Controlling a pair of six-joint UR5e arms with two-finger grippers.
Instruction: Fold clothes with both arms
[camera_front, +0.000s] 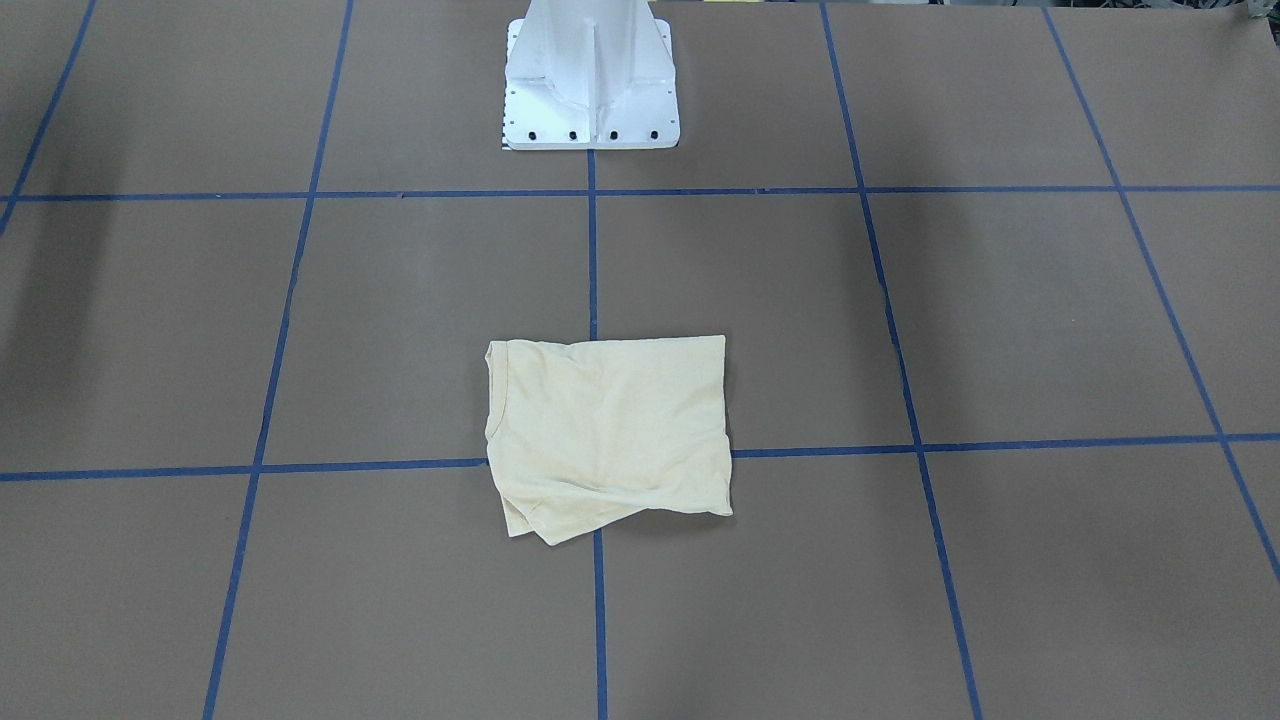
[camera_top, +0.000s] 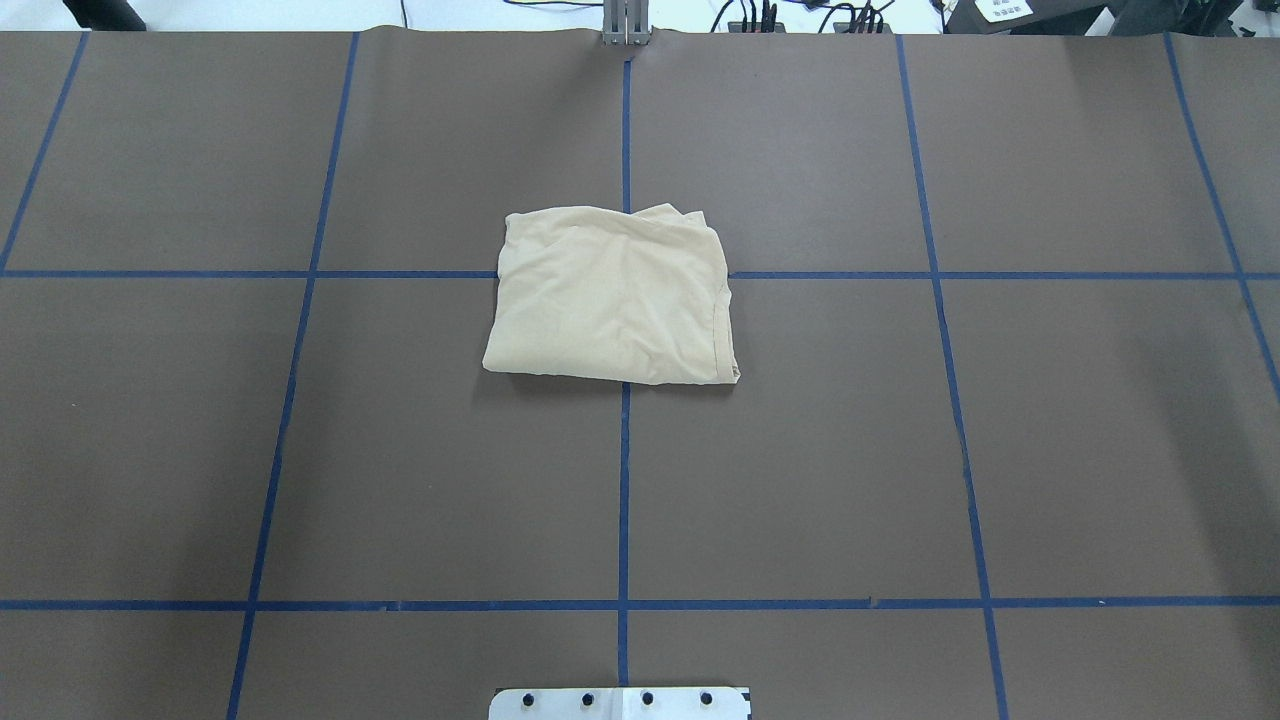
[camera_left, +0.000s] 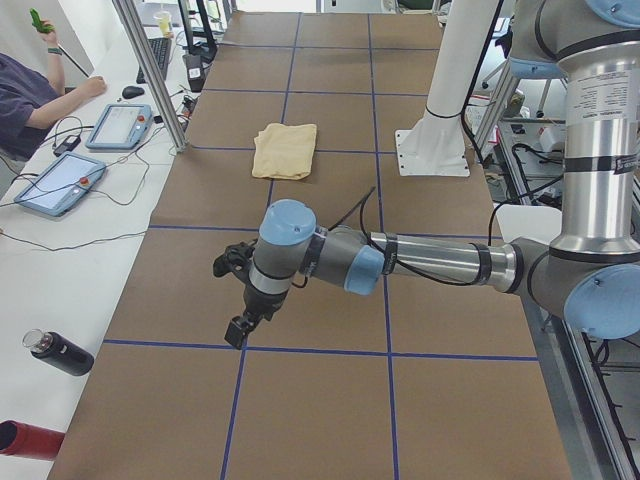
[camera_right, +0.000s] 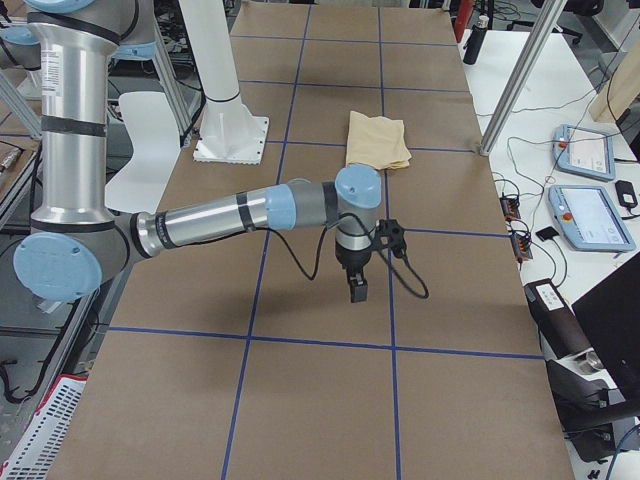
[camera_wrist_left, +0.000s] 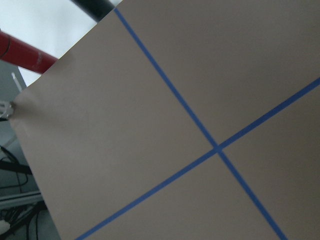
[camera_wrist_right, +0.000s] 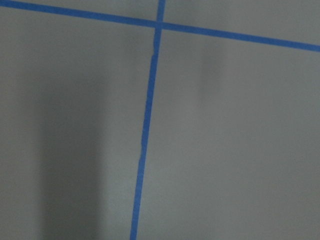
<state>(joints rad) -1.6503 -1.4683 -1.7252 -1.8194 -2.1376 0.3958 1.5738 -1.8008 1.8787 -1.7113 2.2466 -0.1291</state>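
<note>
I cannot tell from either side view whether my claws are open or closed. The left gripper (camera_left: 238, 333) hangs fingers-down off its outstretched arm, well above the brown table (camera_left: 330, 400) and over a blue tape line (camera_left: 320, 352). The right gripper (camera_right: 357, 291) hangs the same way at the opposite end. Neither has anything in it that I can make out. The T-shirt (camera_front: 610, 430) is well apart from both claws, between them along the table. It lies far beyond the left gripper in the left-end view (camera_left: 285, 150) and far beyond the right gripper in the right-end view (camera_right: 378, 140). It is flat as a folded, rough rectangle of pale cream fabric (camera_top: 610, 300) astride a crossing of tape lines, with one corner of a lower layer poking out at the edge. The white pedestal (camera_front: 590, 80) stands off to the side of the shirt, nearer the robot. Under the left claw, the wrist camera gives me bare table, a tape crossing (camera_wrist_left: 217, 147) and a red bottle (camera_wrist_left: 22, 54) past the table edge. Under the right claw I see only table and another tape crossing (camera_wrist_right: 159, 24).
</note>
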